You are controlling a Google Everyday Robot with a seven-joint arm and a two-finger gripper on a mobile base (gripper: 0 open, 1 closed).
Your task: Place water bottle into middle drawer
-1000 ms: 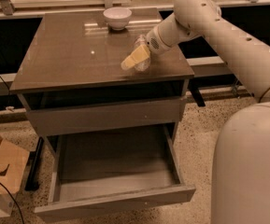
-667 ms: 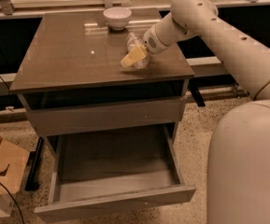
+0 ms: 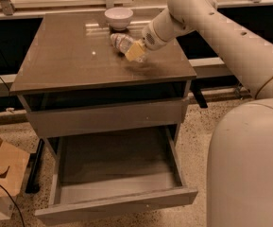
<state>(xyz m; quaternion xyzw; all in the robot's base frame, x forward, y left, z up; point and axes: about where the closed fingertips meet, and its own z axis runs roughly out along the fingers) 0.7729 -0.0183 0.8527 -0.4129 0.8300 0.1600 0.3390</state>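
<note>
The brown table [image 3: 70, 56] has a smooth, glossy top that catches light spots. Over it, the matt tan hand [image 3: 136, 51] of the smooth cream plastic arm [image 3: 211, 27] is closing on a small clear crinkled plastic water bottle [image 3: 119, 41]. The wide grey-taupe middle drawer [image 3: 119, 171] looks matt, and the round white bowl [image 3: 118, 18] looks glossy.

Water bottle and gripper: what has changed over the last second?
The gripper has shifted a little toward the back of the cabinet top, nearer the white bowl. The water bottle now shows at its tip, lying on its side; earlier the gripper hid most of it. Whether it is gripped, I cannot tell. Unchanged: the bowl, the middle drawer pulled open, the upper drawer front shut.
</note>
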